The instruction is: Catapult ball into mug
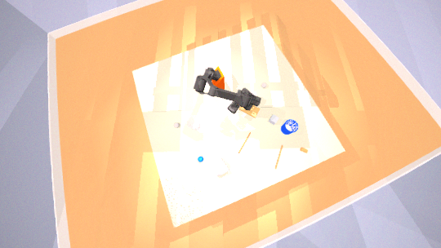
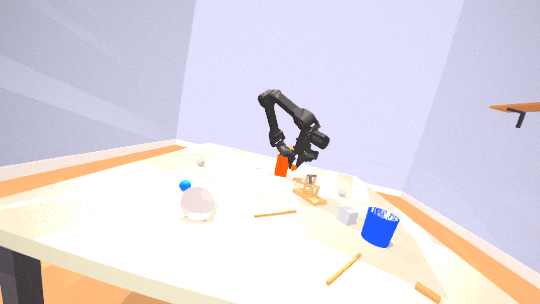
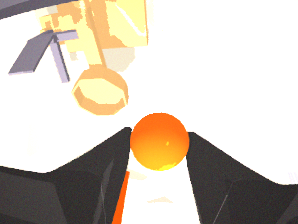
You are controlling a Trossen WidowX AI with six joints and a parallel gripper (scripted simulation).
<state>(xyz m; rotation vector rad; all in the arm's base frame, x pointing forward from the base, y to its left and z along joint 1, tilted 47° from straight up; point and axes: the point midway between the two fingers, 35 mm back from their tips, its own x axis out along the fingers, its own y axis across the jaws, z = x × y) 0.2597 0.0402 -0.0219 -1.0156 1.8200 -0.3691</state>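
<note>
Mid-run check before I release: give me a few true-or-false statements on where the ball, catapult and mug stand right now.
1. The gripper is shut on the orange ball. True.
2. The ball already sits in the catapult's cup. False: the jaws hold it above the table, with the cup empty ahead of it in the wrist view.
3. The blue mug stands upright. True.
4. The mug has tipped onto its side next to the catapult. False: it stands apart from the catapult, with a white cube between them.
5. A small blue ball lies on the table. True.
</note>
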